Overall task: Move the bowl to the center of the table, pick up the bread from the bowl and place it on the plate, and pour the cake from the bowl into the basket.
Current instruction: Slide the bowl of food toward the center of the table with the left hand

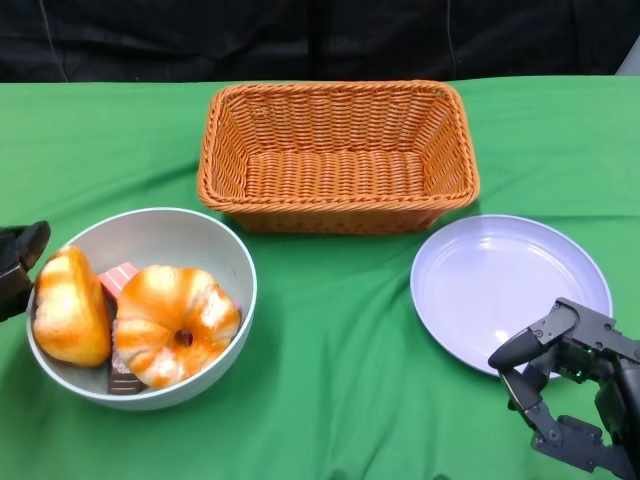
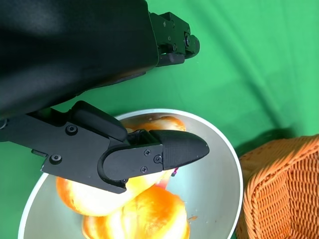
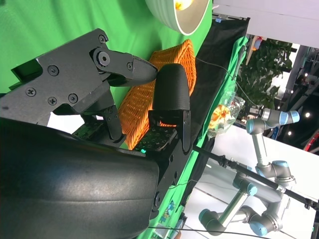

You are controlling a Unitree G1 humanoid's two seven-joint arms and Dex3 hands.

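A pale bowl (image 1: 240,300) sits at the table's left and holds an oval bread (image 1: 70,305), a round golden bread (image 1: 175,325) and a pink-and-brown cake (image 1: 118,280) partly hidden between them. My left hand (image 1: 18,265) is just outside the bowl's left rim, holding nothing. In the left wrist view one finger reaches over the bowl (image 2: 214,164) above the bread (image 2: 144,219). The lilac plate (image 1: 500,285) lies at the right. My right hand (image 1: 575,385) hovers at the plate's near right edge, fingers closed and empty.
An orange wicker basket (image 1: 335,92) stands empty at the back centre, also visible in the left wrist view (image 2: 284,194) and the right wrist view (image 3: 169,64). Green cloth (image 1: 330,380) covers the table between bowl and plate. A black backdrop runs behind.
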